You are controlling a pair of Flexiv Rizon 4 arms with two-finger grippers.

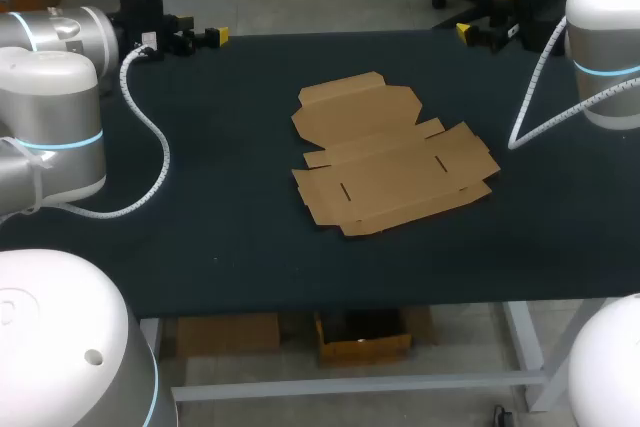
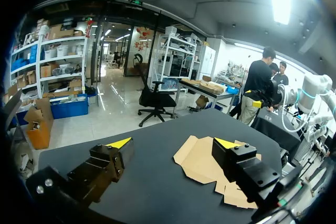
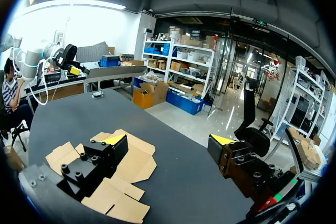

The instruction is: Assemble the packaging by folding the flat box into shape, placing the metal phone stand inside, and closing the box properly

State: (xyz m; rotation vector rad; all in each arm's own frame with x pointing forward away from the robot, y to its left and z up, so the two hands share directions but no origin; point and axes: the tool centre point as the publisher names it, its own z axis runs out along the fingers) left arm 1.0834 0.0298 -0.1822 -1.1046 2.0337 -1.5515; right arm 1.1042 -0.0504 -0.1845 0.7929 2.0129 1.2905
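**Head view.** The box lies flat and unfolded near the middle of the dark counter. Its flaps are spread, and slots show in the nearer panel. The left arm comes in at the left. The left gripper is at the counter's far left edge, well apart from the box. The right arm comes in at the right. The right gripper is at the far edge, right of the middle, also well apart from the box. A white coiled cable loops from the left arm over the counter.

**Left wrist view.** The left gripper has its fingers spread wide and holds nothing. The box lies flat on the counter ahead, partly hidden behind one finger and untouched.

**Right wrist view.** The right gripper is also spread wide and holds nothing. The box lies flat ahead, partly behind one finger, with bare counter between the fingers.
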